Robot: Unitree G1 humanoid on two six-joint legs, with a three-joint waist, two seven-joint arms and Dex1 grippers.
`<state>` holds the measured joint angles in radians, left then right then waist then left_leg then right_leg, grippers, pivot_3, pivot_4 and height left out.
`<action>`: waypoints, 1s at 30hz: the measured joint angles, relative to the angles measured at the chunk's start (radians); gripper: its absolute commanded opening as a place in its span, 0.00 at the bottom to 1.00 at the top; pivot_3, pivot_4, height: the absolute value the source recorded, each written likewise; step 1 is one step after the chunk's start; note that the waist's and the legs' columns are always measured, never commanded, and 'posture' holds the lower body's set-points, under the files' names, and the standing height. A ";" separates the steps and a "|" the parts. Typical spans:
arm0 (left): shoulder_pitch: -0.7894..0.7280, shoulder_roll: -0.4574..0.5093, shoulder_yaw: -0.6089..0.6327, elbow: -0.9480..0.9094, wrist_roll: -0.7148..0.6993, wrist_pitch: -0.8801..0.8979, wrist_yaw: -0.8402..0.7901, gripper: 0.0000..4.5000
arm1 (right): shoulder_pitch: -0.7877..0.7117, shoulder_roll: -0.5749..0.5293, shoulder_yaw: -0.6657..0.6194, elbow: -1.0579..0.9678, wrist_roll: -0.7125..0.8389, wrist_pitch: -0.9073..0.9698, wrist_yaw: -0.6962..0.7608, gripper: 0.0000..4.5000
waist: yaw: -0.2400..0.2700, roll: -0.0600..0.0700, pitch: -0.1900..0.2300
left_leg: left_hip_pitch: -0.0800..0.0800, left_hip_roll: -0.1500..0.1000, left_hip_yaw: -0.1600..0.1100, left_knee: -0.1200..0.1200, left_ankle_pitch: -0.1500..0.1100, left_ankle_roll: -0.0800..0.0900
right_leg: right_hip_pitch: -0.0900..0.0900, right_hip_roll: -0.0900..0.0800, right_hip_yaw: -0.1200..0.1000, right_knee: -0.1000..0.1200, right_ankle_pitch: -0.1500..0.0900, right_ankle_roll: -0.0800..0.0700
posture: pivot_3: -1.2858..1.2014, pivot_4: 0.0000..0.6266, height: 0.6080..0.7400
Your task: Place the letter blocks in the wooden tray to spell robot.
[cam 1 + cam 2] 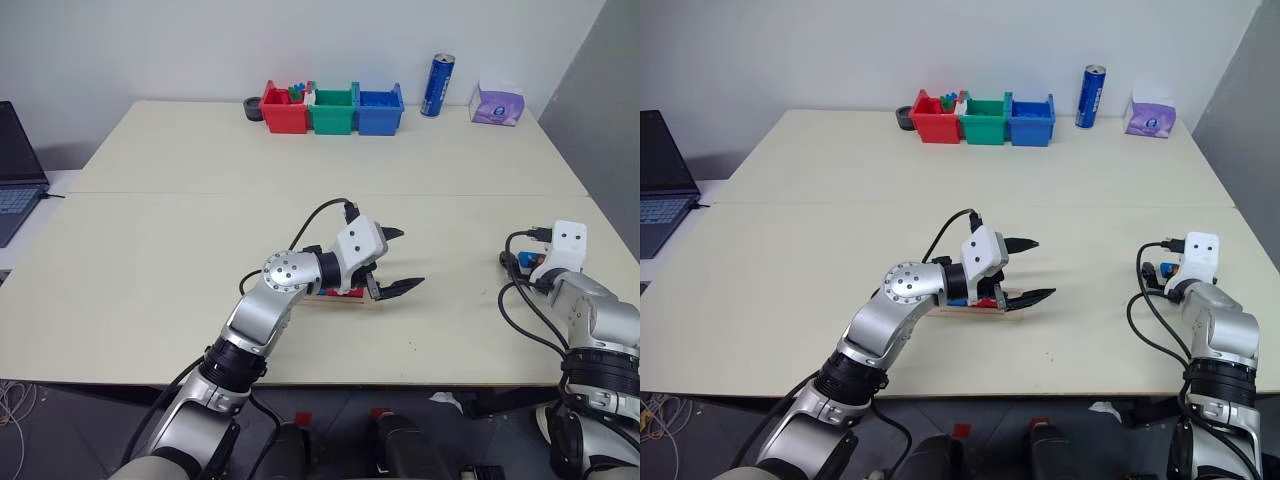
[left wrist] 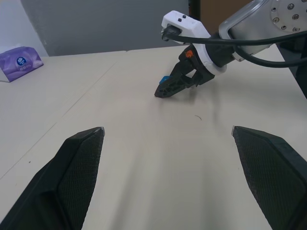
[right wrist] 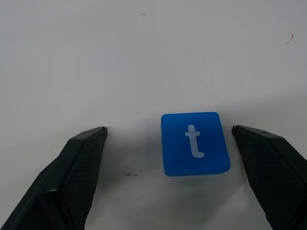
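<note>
Blue "t" block [image 3: 194, 143] flat on bench [image 1: 200, 250], between spread right pincer [image 3: 169, 132] fingers, off-centre; closing could shove it sideways. Left pincer [image 1: 396, 262] spread, empty, over wooden tray [image 1: 975, 309].

white lowercase "t" on blue letter block [image 3: 194, 143]
</note>
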<state>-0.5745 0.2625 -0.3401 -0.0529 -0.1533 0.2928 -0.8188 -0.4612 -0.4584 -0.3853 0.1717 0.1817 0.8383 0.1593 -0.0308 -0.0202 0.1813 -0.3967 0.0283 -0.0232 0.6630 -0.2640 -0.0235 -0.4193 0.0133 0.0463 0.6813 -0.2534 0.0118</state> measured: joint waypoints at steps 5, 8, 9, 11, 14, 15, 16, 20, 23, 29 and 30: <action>0.001 0.008 0.000 -0.007 0.000 0.005 0.000 1.00 | 0.004 0.014 0.004 -0.038 0.000 0.032 -0.028 0.40 | 0.004 0.000 0.000 | 0.000 0.000 0.000 0.000 0.000 0.000 | 0.000 0.000 0.000 0.000 0.000 0.000 | 0.52 0.24 1.00; 0.001 0.009 0.000 -0.009 -0.001 0.005 -0.002 1.00 | 0.005 0.022 0.005 -0.060 -0.001 0.055 -0.043 0.32 | 0.004 0.000 0.000 | -0.001 0.000 0.000 0.000 0.000 0.000 | 0.000 -0.001 0.000 -0.001 0.000 0.000 | 0.52 0.24 1.00; 0.001 0.011 0.000 -0.009 -0.001 0.005 -0.004 1.00 | 0.005 0.025 0.005 -0.070 0.000 0.067 -0.048 0.32 | 0.003 0.000 0.000 | -0.001 0.000 0.000 0.000 0.000 0.000 | 0.000 0.000 0.000 0.000 0.000 0.000 | 0.52 0.24 1.00; 0.001 0.035 0.000 -0.015 -0.001 0.003 -0.025 1.00 | 0.008 0.042 0.011 -0.129 0.007 0.139 -0.058 0.32 | 0.002 0.000 0.000 | -0.001 0.000 -0.001 0.000 0.000 0.000 | 0.000 0.000 -0.001 0.000 0.000 0.000 | 0.52 0.24 1.00; 0.021 0.112 0.003 -0.037 -0.002 -0.014 -0.077 1.00 | 0.022 0.094 0.026 -0.293 0.041 0.325 -0.067 0.32 | -0.008 0.002 -0.001 | 0.000 0.002 -0.001 -0.001 0.000 0.000 | -0.001 0.001 0.000 0.000 0.000 0.000 | 0.52 0.24 1.00; 0.040 0.140 0.006 -0.054 -0.004 -0.017 -0.096 1.00 | 0.027 0.126 0.028 -0.370 0.054 0.409 -0.073 0.32 | -0.011 0.002 -0.001 | 0.000 0.002 -0.001 -0.002 0.000 0.000 | -0.001 0.001 0.000 0.001 0.000 0.000 | 0.52 0.24 1.00; 0.060 0.164 0.012 -0.068 -0.008 -0.018 -0.115 1.00 | 0.033 0.161 0.037 -0.447 0.071 0.494 -0.076 0.32 | -0.015 0.003 -0.001 | 0.000 0.003 -0.002 -0.002 0.000 0.000 | -0.001 0.002 0.000 0.001 -0.001 -0.001 | 0.52 0.24 1.00; 0.124 0.240 0.029 -0.131 -0.038 -0.017 -0.168 1.00 | 0.075 0.307 0.095 -0.693 0.119 0.723 -0.097 0.32 | -0.013 0.003 -0.002 | -0.001 0.003 -0.005 -0.002 0.000 0.000 | -0.001 0.002 -0.001 0.000 -0.004 0.003 | 0.52 0.24 1.00; 0.176 0.293 0.054 -0.172 -0.056 -0.010 -0.194 1.00 | 0.162 0.411 0.141 -0.827 0.159 0.747 -0.145 0.32 | -0.009 0.003 -0.002 | -0.002 0.002 -0.005 -0.002 0.000 0.000 | -0.001 0.001 -0.002 -0.001 -0.004 0.003 | 0.52 0.24 1.00; 0.191 0.292 0.068 -0.221 -0.080 0.013 -0.180 1.00 | 0.174 0.419 0.153 -0.845 0.199 0.762 -0.198 0.40 | -0.004 0.003 -0.002 | -0.001 0.000 -0.002 0.000 0.000 0.000 | 0.000 -0.001 -0.002 -0.001 -0.003 0.005 | 0.52 0.24 1.00; 0.196 0.292 0.068 -0.223 -0.081 0.015 -0.175 1.00 | 0.174 0.419 0.151 -0.845 0.207 0.762 -0.205 0.49 | -0.004 0.003 -0.002 | -0.001 0.001 -0.002 0.000 0.000 0.000 | -0.001 0.000 -0.002 -0.001 -0.003 0.005 | 0.52 0.24 1.00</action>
<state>-0.3787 0.5548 -0.2721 -0.2759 -0.2341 0.3078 -0.9939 -0.2875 -0.0391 -0.2340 -0.6729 0.3887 1.6005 -0.0454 -0.0344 -0.0177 0.1795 -0.3975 0.0289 -0.0252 0.6626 -0.2641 -0.0235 -0.4199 0.0129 0.0442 0.6801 -0.2567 0.0166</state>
